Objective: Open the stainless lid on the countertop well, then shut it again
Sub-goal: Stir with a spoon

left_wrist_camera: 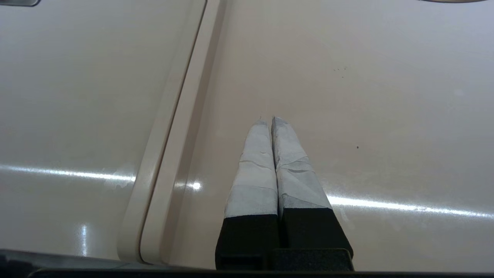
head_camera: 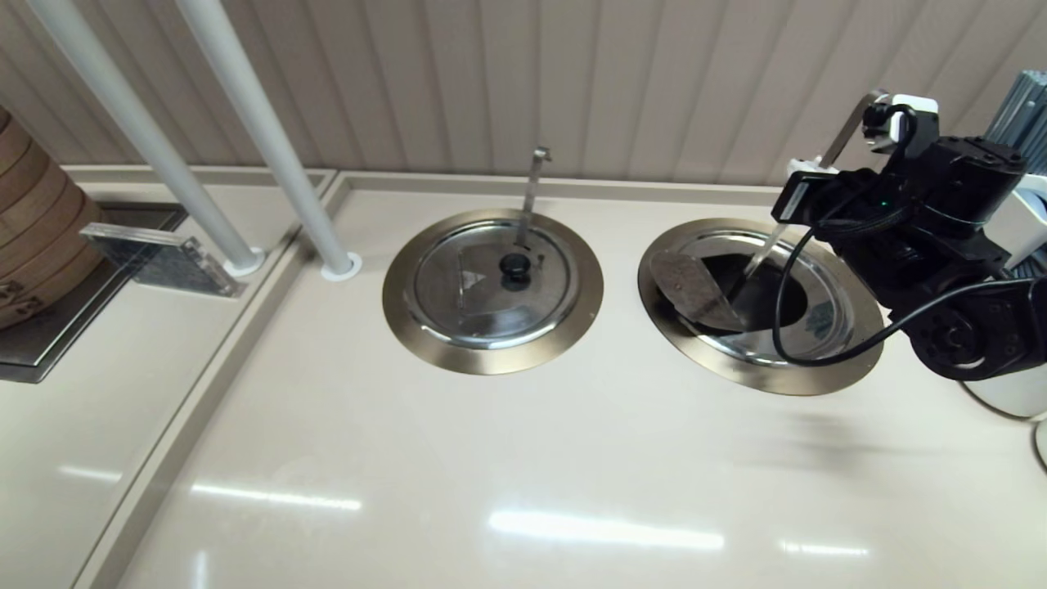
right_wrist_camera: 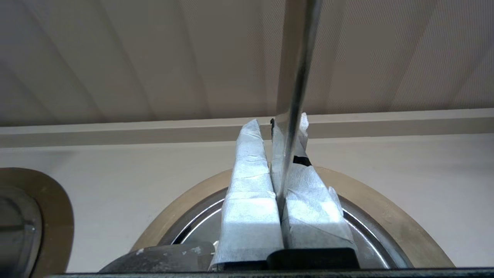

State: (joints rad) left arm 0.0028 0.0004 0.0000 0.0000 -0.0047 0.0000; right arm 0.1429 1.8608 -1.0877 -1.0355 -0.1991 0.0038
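The right gripper (right_wrist_camera: 278, 123), fingers closed on a steel handle, hangs over the bronze-ringed countertop well (head_camera: 826, 378); the shiny round stainless lid's (head_camera: 806, 311) wedge flap (head_camera: 691, 288) stands raised beside them. Left gripper (left_wrist_camera: 267, 120) closed above bare counter.

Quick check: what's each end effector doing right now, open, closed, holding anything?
Left end effector: closed, empty, over the counter.
Right end effector: closed, holding a steel handle, above the well.

Right tool (right_wrist_camera: 278, 127) taped fingers (right_wrist_camera: 249, 193) pressed together over countertop well (right_wrist_camera: 370, 200) bronze rim, steel handle (right_wrist_camera: 295, 77) running up past their 12 o'clock tips, second ringed well (right_wrist_camera: 54, 216) at 9 o'clock on the surface (right_wrist_camera: 115, 173).
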